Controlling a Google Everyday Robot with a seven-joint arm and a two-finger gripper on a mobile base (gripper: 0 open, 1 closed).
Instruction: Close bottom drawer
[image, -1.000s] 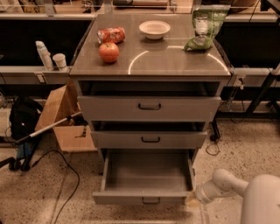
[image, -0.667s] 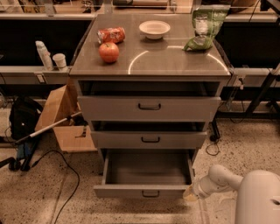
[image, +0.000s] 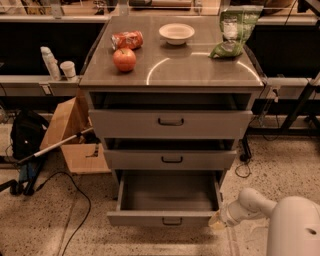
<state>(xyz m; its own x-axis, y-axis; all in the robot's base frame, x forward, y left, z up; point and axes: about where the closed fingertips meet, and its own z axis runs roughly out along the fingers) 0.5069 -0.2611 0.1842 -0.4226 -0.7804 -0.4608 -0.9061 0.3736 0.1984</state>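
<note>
- Since a second ago the gripper (image: 218, 222) has edged left, now at the front right corner of the bottom drawer (image: 165, 218); grip state unreadable.
- Drawer: grey metal, boxy deep tray, flat front, small black loop handle (image: 172, 220).
- Pulled out low on the cabinet (image: 170, 124), front's long axis left-right, facing the room.
</note>
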